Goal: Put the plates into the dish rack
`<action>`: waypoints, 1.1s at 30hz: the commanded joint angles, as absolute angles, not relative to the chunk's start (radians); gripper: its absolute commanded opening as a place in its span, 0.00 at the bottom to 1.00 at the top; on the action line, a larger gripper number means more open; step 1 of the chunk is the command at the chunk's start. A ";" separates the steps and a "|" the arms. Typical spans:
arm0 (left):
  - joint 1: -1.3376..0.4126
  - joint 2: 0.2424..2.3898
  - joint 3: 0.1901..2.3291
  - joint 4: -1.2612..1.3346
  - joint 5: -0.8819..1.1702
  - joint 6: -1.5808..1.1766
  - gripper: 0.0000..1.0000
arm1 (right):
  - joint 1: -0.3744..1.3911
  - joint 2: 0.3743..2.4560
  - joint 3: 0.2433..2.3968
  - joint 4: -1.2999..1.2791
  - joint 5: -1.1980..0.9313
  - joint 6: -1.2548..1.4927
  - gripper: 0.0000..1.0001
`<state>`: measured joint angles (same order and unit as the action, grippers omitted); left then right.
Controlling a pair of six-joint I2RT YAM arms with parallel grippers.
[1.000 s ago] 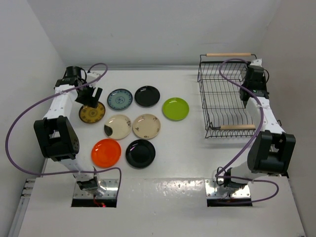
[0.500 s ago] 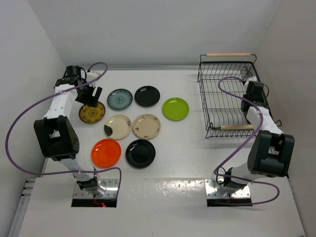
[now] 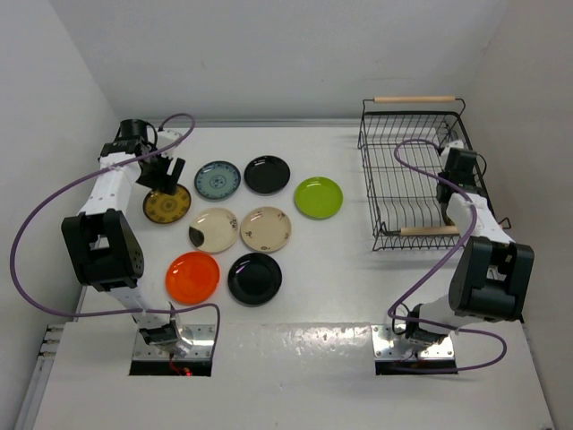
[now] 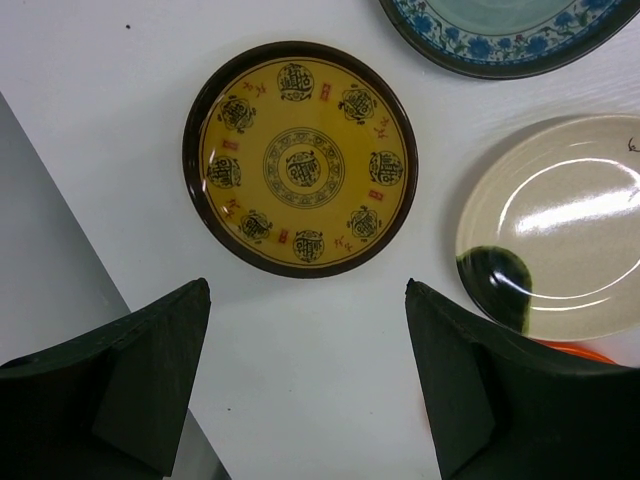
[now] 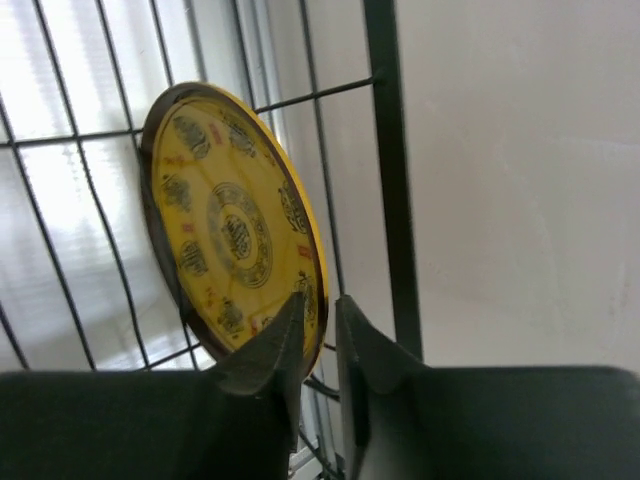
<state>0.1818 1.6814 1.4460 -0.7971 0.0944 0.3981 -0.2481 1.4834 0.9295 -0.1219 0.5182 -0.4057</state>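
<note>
Several plates lie flat on the table in the top view: brown-and-yellow, teal, black, lime green, two cream, orange-red and a second black. My left gripper hovers open just short of the brown-and-yellow plate, holding nothing. The dish rack stands at the right. Inside it my right gripper straddles the rim of another brown-and-yellow plate, which stands on edge against the wires. Its jaws are slightly parted, with a thin gap showing.
The rack's black wires run close beside the right fingers, with the white wall just behind. A purple cable loops over the rack from the right arm. The left arm sits near the table's left edge. The near wooden handle crosses the rack's front.
The right arm came down and nearer with the brown-and-yellow plate, setting it on edge in the rack, and its jaws have parted a little. The left arm has not moved.
</note>
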 commanded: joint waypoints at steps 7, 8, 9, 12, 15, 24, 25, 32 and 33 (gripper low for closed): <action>0.181 1.661 1.442 -0.776 0.084 0.393 0.85 | -0.258 1.474 0.949 -0.186 0.494 -0.318 0.37; 0.181 1.652 1.442 -0.776 0.084 0.393 0.85 | -0.256 1.471 0.956 -0.192 0.489 -0.310 0.43; 0.181 1.652 1.442 -0.776 0.084 0.393 0.86 | -0.256 1.471 0.968 -0.201 0.488 -0.296 0.46; 0.207 1.666 1.463 -0.776 0.084 0.359 0.89 | -0.258 1.465 1.023 -0.236 0.483 -0.264 0.56; 0.280 1.739 1.543 -0.804 0.149 0.287 0.89 | -0.256 1.465 1.094 -0.282 0.486 -0.233 0.76; 0.429 2.014 1.778 -0.857 0.293 0.164 0.89 | -0.242 1.419 1.334 -0.431 0.477 -0.091 0.99; 0.430 2.038 1.795 -0.857 0.293 0.164 0.89 | -0.241 1.395 1.348 -0.445 0.457 -0.075 0.99; 0.430 2.240 1.881 -0.877 0.330 0.155 0.84 | -0.100 1.264 1.344 -0.520 0.376 -0.040 0.99; 0.430 2.240 1.872 -0.877 0.330 0.169 0.84 | -0.088 1.235 1.335 -0.520 0.376 -0.037 0.99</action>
